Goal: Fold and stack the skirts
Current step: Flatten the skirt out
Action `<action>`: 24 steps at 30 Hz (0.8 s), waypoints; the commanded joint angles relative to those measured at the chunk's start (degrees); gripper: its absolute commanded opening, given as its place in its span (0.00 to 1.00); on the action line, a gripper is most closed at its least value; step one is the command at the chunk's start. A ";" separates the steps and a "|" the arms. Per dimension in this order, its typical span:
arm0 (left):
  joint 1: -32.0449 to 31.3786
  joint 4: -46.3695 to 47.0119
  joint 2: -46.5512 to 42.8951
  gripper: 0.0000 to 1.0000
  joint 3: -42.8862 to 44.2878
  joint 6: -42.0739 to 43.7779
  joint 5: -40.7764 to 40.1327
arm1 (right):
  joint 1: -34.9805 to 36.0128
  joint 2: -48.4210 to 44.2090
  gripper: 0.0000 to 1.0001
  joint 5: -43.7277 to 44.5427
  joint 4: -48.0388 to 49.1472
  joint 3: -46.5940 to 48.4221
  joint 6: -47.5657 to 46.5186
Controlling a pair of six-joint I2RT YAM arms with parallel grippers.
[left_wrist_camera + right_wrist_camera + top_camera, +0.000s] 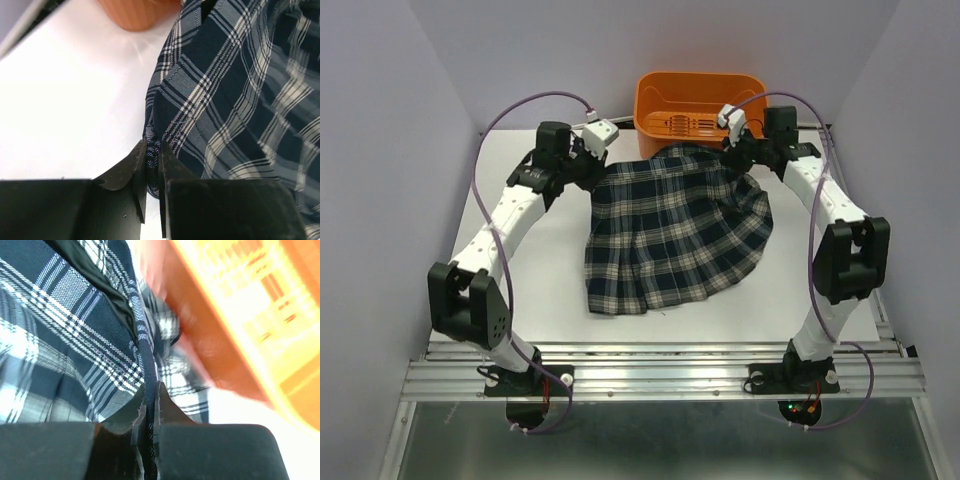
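A navy-and-white plaid pleated skirt (675,228) lies spread on the white table, waistband at the far side by the basket, flared hem toward me. My left gripper (594,165) is shut on the skirt's far left waist corner; the left wrist view shows cloth (225,95) pinched between the fingertips (139,159). My right gripper (740,152) is shut on the far right waist corner; the right wrist view shows the skirt's edge (75,330) clamped between its fingertips (165,399). Only one skirt shows.
An orange plastic basket (655,100) stands at the table's far edge, right behind the skirt's waistband; it also shows in the left wrist view (135,12) and right wrist view (240,305). Grey walls close in left, right and back. A metal rail (660,372) runs along the near edge.
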 commanded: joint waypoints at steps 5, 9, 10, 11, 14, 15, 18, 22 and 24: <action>3.49 2.19 -21.43 0.00 -6.42 5.35 -0.01 | -2.22 -16.06 0.01 -1.05 -8.76 1.79 -2.03; 1.30 -1.76 -27.68 0.00 -17.31 15.18 2.37 | 0.15 -23.78 0.01 -0.89 -12.91 -11.02 -8.28; -0.36 -2.47 -30.56 0.02 -22.82 18.68 2.72 | 1.90 -25.11 0.01 0.07 -12.47 -17.32 -9.94; -1.59 -2.73 -31.98 0.09 -25.57 20.20 2.55 | 3.13 -26.26 0.01 0.52 -11.77 -20.34 -11.00; -6.60 -2.48 -37.34 0.42 -33.23 22.23 -0.26 | 9.62 -30.04 0.01 4.80 -9.22 -31.57 -11.98; -7.22 -2.21 -38.32 0.61 -34.73 22.32 -0.53 | 11.30 -30.74 0.01 5.70 -7.13 -33.88 -11.89; -7.67 -3.17 -38.86 0.63 -34.57 22.41 0.00 | 16.22 -32.16 0.01 8.86 -3.34 -40.38 -11.02; -7.76 -6.60 -36.49 0.92 -32.55 25.13 0.52 | 17.65 -30.76 0.01 10.89 -2.18 -41.82 -9.87; -7.84 -8.09 -34.91 0.92 -32.46 28.36 0.35 | 17.65 -29.79 0.01 11.59 -3.14 -41.29 -9.96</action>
